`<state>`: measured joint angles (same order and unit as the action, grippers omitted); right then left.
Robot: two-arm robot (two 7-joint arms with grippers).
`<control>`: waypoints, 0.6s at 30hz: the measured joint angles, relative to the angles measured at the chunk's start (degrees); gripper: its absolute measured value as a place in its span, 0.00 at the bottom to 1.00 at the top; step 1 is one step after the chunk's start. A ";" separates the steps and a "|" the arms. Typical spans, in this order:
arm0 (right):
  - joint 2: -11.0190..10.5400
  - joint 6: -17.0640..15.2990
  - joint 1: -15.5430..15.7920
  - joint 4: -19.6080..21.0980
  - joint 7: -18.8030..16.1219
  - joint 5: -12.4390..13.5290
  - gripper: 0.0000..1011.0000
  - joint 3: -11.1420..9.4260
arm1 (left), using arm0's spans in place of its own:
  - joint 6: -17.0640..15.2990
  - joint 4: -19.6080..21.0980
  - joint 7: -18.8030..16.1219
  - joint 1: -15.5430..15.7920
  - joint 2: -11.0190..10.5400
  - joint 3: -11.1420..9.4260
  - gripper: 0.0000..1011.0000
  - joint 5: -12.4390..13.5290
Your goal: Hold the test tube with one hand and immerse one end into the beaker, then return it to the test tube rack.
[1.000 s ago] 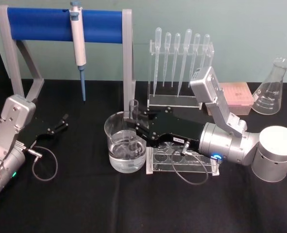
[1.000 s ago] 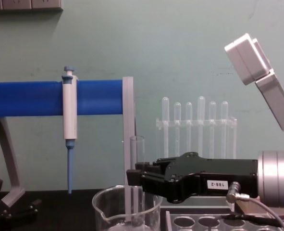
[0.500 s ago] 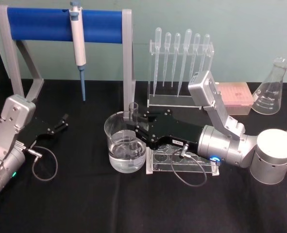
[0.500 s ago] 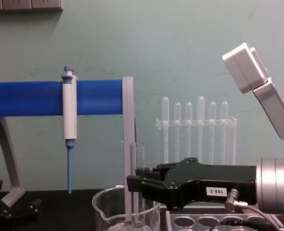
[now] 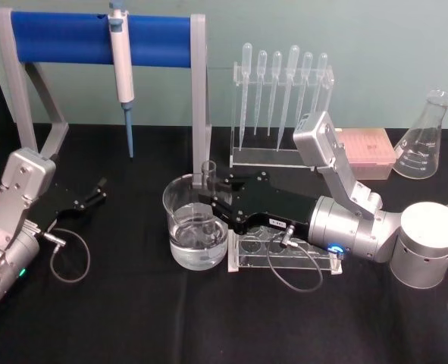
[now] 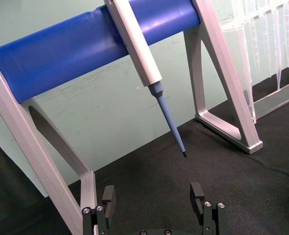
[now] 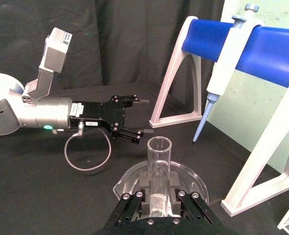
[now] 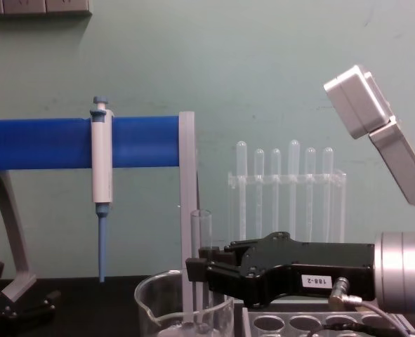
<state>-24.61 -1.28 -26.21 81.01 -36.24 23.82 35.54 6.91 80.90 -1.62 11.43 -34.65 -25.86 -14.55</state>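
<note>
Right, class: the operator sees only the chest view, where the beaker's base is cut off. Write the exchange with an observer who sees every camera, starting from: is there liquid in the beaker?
Observer: Yes. The head view shows clear liquid filling the lower part of the beaker.
Operator: Does the tube reach it?
Observer: In the head view, the lower end of the test tube, held upright by the right gripper, appears to dip into that liquid.
Operator: And the left arm?
Observer: The left wrist view shows the left gripper open, with nothing between its fingers.
</note>
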 joint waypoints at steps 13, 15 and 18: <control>-0.04 0.00 -0.03 0.05 0.06 0.01 0.22 0.04 | 0.00 0.00 0.00 0.00 0.00 0.00 0.99 0.00; -0.05 0.00 -0.04 0.05 0.06 0.01 0.22 0.05 | 0.00 0.00 0.00 0.00 0.00 0.00 0.99 0.00; -0.05 0.00 -0.04 0.05 0.06 0.01 0.22 0.06 | 0.00 0.00 0.00 0.00 0.00 0.00 0.99 0.00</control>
<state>-24.66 -1.29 -26.25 81.06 -36.18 23.83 35.60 6.91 80.90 -1.62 11.43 -34.64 -25.86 -14.55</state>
